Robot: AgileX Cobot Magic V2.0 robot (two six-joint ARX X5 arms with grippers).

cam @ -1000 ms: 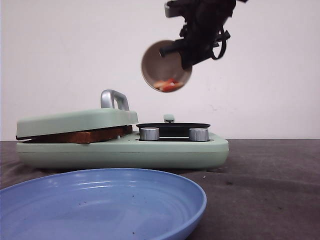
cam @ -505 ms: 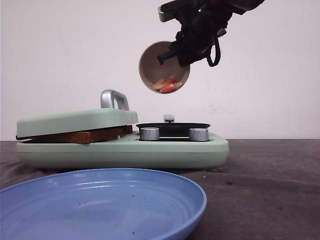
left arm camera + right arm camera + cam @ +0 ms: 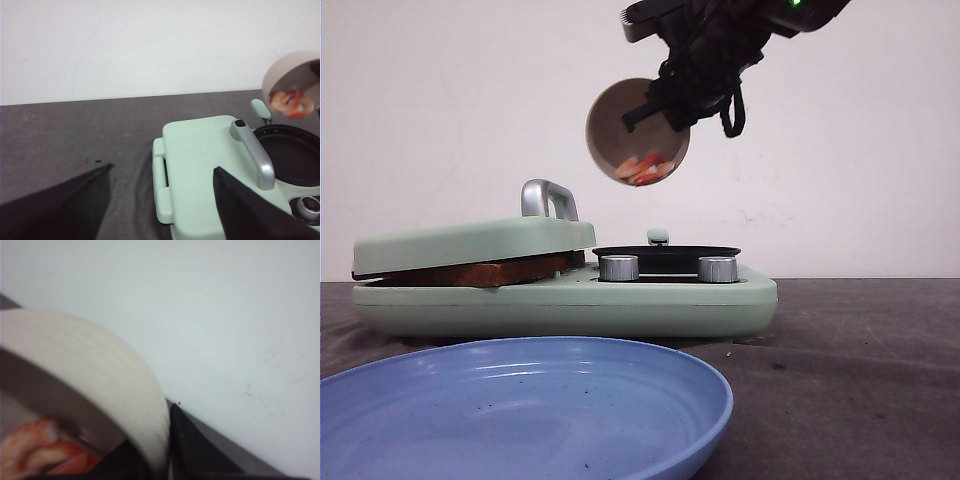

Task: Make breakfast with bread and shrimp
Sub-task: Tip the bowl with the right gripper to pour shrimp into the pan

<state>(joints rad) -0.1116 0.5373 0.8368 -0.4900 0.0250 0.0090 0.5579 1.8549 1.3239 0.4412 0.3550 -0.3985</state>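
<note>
My right gripper (image 3: 660,100) is shut on the rim of a beige bowl (image 3: 635,125), held high and tipped on its side, mouth facing the camera, above the black pan (image 3: 665,252). Orange-pink shrimp (image 3: 645,170) lie against the bowl's lower rim. In the right wrist view the bowl wall (image 3: 90,370) sits between the fingers (image 3: 200,450), with shrimp (image 3: 35,450) inside. Browned bread (image 3: 485,272) lies under the green lid (image 3: 470,243). My left gripper (image 3: 162,170) hangs open and empty over the lid's hinge side (image 3: 200,165); the bowl (image 3: 290,70) and its shrimp (image 3: 290,102) show beyond.
The mint-green breakfast maker (image 3: 570,305) has a silver lid handle (image 3: 548,197) and two metal knobs (image 3: 619,267) (image 3: 718,269). A large blue plate (image 3: 520,400) fills the front left. Dark cloth (image 3: 860,380) covers the table on the right.
The right gripper has carried the bowl left and a little higher, with its mouth still turned toward the camera. The shrimp stay against the lower rim. The breakfast maker and plate have not moved.
</note>
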